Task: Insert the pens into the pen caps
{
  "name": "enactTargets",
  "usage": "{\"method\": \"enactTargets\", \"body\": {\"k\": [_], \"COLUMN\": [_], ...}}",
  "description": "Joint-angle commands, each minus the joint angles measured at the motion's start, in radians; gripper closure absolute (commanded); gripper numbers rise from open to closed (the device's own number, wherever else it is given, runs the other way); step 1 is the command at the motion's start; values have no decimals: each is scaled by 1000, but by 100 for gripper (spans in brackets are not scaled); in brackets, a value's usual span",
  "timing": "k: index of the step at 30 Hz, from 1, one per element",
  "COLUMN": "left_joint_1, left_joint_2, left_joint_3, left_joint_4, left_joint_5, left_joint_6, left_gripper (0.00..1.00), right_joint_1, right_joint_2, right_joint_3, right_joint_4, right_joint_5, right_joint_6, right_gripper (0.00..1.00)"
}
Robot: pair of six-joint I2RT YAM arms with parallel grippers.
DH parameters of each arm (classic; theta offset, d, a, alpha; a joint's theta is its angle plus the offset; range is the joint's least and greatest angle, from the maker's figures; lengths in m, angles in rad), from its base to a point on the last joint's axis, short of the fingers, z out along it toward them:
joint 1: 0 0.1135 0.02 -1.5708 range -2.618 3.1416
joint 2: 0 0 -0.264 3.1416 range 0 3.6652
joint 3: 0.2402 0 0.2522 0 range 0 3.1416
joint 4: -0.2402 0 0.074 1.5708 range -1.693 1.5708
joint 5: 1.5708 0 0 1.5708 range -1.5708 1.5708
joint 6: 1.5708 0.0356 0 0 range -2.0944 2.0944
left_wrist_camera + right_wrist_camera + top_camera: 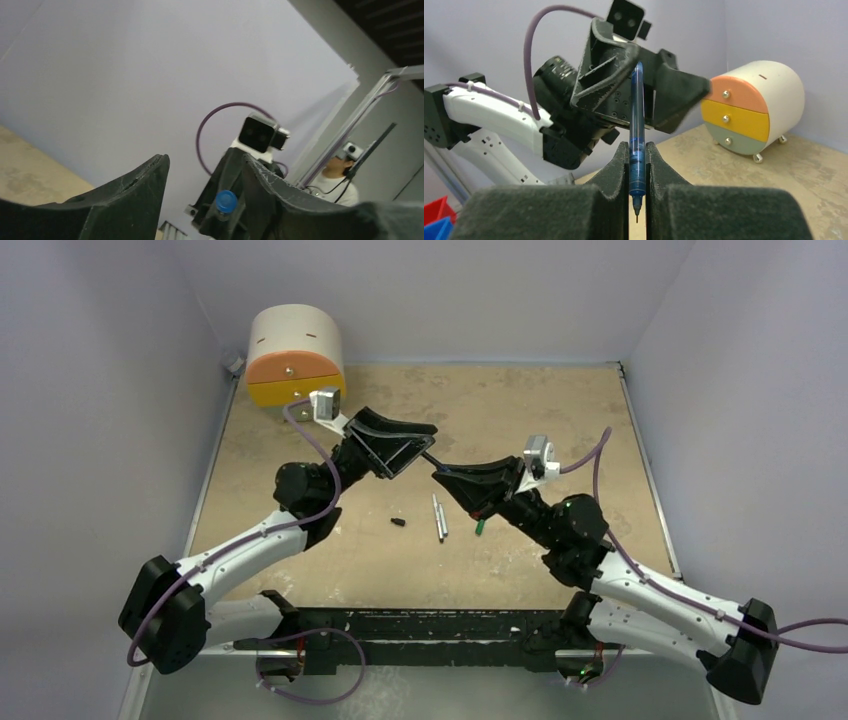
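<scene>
Blue pen (637,125) is sticking up mid-frame while the right tool (637,150) is squeezing it. Left tool (204,160) is gaping wide near the pen's top.

drawer unit (296,355) sitting at upper left corner of table (560,420) | two pens (439,518) lying side by side at frame centre | one cap (398,522) lying just left of them | second cap (479,527) lying just right | third pen (637,100) standing between right gripper (637,150) fingers
</scene>
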Motion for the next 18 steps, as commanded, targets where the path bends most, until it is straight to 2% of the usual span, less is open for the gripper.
{"method": "enactTargets", "body": {"k": [1, 5, 14, 18], "left_joint_1": [0, 0, 1, 1], "left_joint_2": [-42, -96, -85, 21], "left_joint_3": [128, 252, 567, 759], "left_joint_4": [-276, -691, -1318, -1647], "left_joint_5": [105, 10, -86, -11], "left_joint_6": [182, 446, 941, 1125], "left_gripper": [41, 35, 32, 35], "right_joint_1": [3, 5, 5, 5], "right_joint_2": [-13, -55, -96, -60], "right_joint_3": [160, 188, 200, 239], "right_joint_4": [-247, -397, -665, -787], "right_joint_5": [-79, -87, -59, -42], "right_joint_6": [-107, -151, -110, -111], "right_gripper": [100, 100, 100, 100]}}
